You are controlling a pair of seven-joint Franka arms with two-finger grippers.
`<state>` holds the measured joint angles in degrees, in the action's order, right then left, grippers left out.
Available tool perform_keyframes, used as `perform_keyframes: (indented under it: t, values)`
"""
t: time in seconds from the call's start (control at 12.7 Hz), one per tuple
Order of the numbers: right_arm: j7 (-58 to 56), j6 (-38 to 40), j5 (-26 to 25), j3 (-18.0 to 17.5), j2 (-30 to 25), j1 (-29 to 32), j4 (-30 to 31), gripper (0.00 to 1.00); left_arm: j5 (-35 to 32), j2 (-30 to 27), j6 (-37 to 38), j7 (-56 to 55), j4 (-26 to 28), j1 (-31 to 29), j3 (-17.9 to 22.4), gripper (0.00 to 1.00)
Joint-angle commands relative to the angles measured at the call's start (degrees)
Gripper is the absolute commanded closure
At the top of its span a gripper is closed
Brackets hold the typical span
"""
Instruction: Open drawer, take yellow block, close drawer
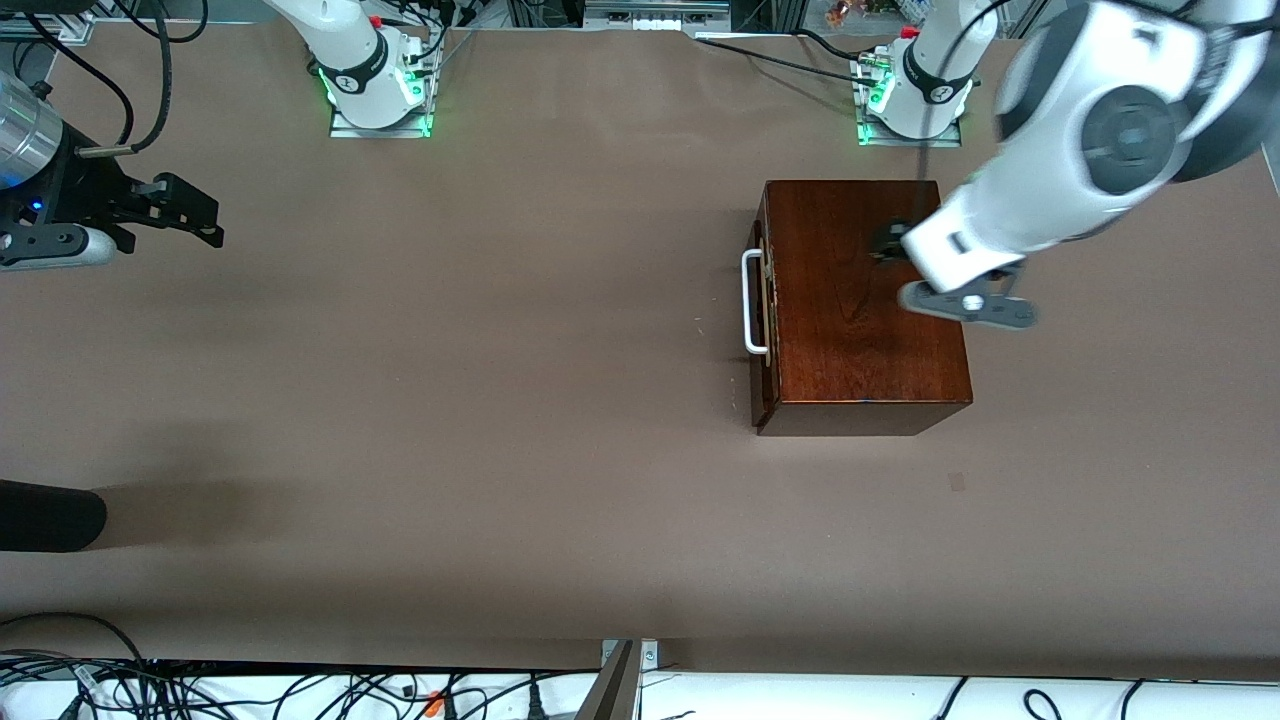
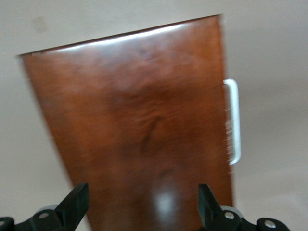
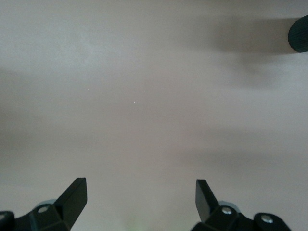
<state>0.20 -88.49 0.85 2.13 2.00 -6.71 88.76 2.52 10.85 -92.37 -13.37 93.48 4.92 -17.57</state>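
While the glossy dark reddish-brown wooden box (image 1: 865, 300) sits shut on the brown bench (image 1: 450, 400) toward the left arm's end, its drawer (image 1: 766, 310) is fully pushed in, with only the dark front and the white U-shaped handle (image 1: 752, 302) showing. The biggest risk I judge from here is the box itself sliding: nothing pins it down, so a pull on the handle could drag the whole box along the bench instead of running the drawer out. A second risk is a poor approach, since the left claw (image 1: 890, 245) hangs over the box lid, not beside the handle; coming down from there it could knock the lid or miss the narrow gap under the handle. Its fingers (image 2: 72, 204) are spread wide with nothing between them. The right claw (image 1: 190, 215) waits over bare bench at the right arm's end, well apart from the box, also spread and empty.

The small yellow block cannot be seen anywhere; presumably it lies inside the closed drawer, but that is a guess. In the front view the left arm's white wrist covers much of its claw. A dark rounded object (image 1: 45, 515) is cut off at the bench edge and I cannot identify it.
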Motion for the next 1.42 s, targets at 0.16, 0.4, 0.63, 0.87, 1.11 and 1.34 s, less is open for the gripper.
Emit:
perform_keyframes:
  t: [0.16, 0.4, 0.63, 0.87, 1.11, 1.34]
  values:
    - [-0.03, 0.77, -0.24, -0.55, 0.02, 0.64, -0.79, 0.0, -1.28, 8.39, -3.15, -16.49, -7.35, 10.18, -0.36, 0.0]
    - [-0.12, 0.77, -0.24, -0.46, 0.02, 0.73, -0.7, 0.0, -7.24, 12.69, -5.97, -20.55, -7.09, 16.24, -0.36, 0.0]
    - [-0.03, 0.77, -0.24, -0.46, 0.11, 0.64, -0.7, 0.0, -9.55, 16.91, -9.92, -23.18, -6.65, 17.67, -0.36, 0.0]
    - [0.06, 0.77, -0.33, -0.46, 0.02, 0.64, -0.7, 0.0, -9.64, 19.47, -11.16, -27.75, -5.85, 18.28, -0.36, 0.0]
    - [0.15, 0.86, -0.33, -0.55, 0.02, 0.64, -0.7, 0.0, -12.43, 21.14, -13.62, -32.67, -4.45, 19.77, -0.36, 0.0]
    - [-0.03, 0.86, -0.33, -0.46, 0.02, 0.64, -0.7, 0.0, -15.35, 22.28, -13.8, -33.13, -4.1, 20.66, -0.36, 0.0]
